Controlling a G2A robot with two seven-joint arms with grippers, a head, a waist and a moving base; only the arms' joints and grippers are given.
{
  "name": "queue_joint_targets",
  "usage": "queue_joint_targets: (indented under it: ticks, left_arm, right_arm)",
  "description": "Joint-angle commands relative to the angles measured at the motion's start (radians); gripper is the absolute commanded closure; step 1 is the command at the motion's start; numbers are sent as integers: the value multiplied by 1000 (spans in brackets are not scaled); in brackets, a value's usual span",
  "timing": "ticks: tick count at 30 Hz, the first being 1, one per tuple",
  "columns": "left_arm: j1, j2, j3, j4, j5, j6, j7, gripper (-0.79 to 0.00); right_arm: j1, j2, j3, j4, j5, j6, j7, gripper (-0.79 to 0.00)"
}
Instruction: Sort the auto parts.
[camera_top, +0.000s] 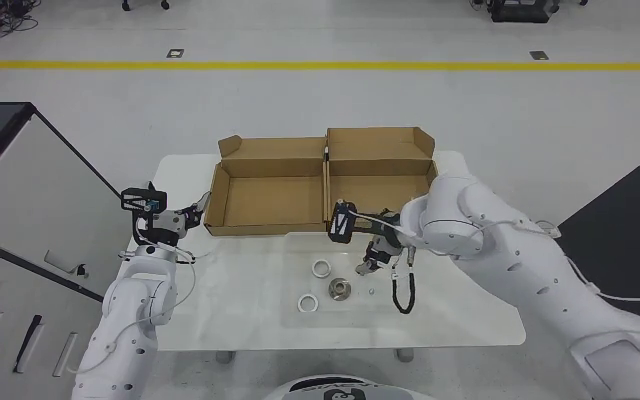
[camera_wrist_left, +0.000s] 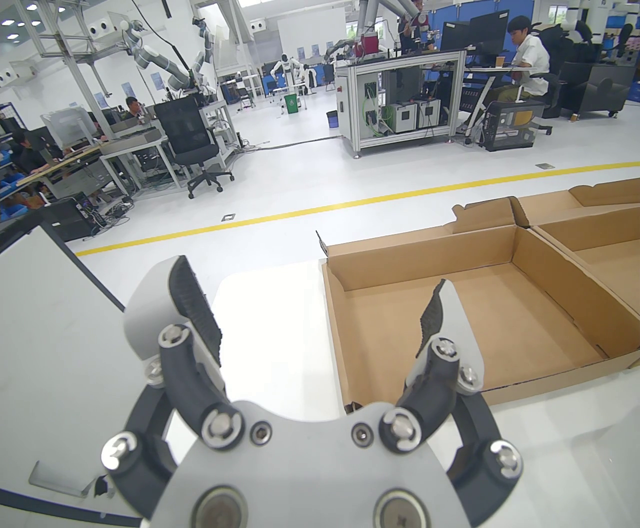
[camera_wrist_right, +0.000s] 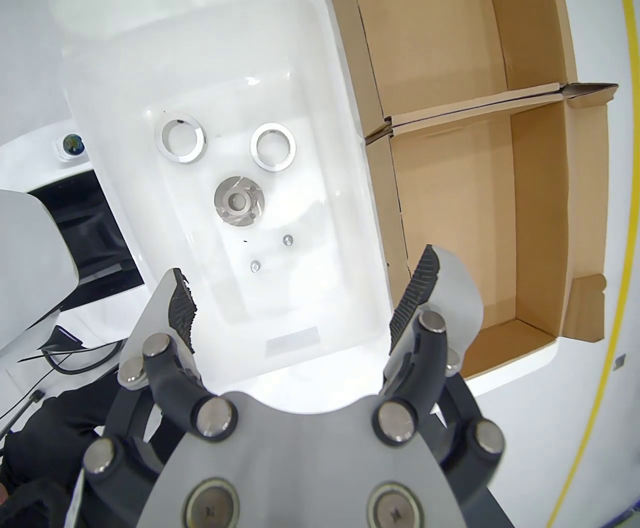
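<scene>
White table (camera_top: 250, 320), set on a pale workshop floor, with a yellow floor line (camera_top: 320, 65) running left to right beyond its far edge; your left wrist view looks past the line to a black office chair (camera_wrist_left: 192, 140) and framed workstations. Two open cardboard boxes stand side by side along the far part of the table and touch at their shared wall: the left box (camera_top: 270, 200) and the right box (camera_top: 385, 185), each showing you a bare cardboard floor. The auto parts lie loose in a white tray on the table, near of the boxes and about midway across. You see a far ring (camera_top: 322, 268), a near ring (camera_top: 309, 302), and just right of them a round metal hub (camera_top: 340, 289). A small fastener (camera_wrist_right: 287, 240) and a second small fastener (camera_wrist_right: 255, 266) lie right of the hub. The left gripper (camera_wrist_left: 310, 277) hangs at the table's left edge, just left of the left box, fingers spread wide and holding nothing. The right gripper (camera_wrist_right: 302, 270) hangs above the table just near of the right box's front wall, right of the parts, jaws likewise spread and grasping nothing.
</scene>
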Motion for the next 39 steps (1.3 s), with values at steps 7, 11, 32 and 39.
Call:
queue_joint_targets:
  ticks: [7,11,32,39]
  left_arm:
    - [0,0,0,0,0,0,0,-785]
    - [0,0,0,0,0,0,0,-785]
    - [0,0,0,0,0,0,0,-785]
    - [0,0,0,0,0,0,0,-785]
  right_arm:
    - [49,7,-134,12,8,61,61,-785]
    - [52,9,-150,38,26,60,60,-785]
    - [27,-10,-221,160,32,52,38,-388]
    - [34,-20,-244,196,36,63,60,-382]
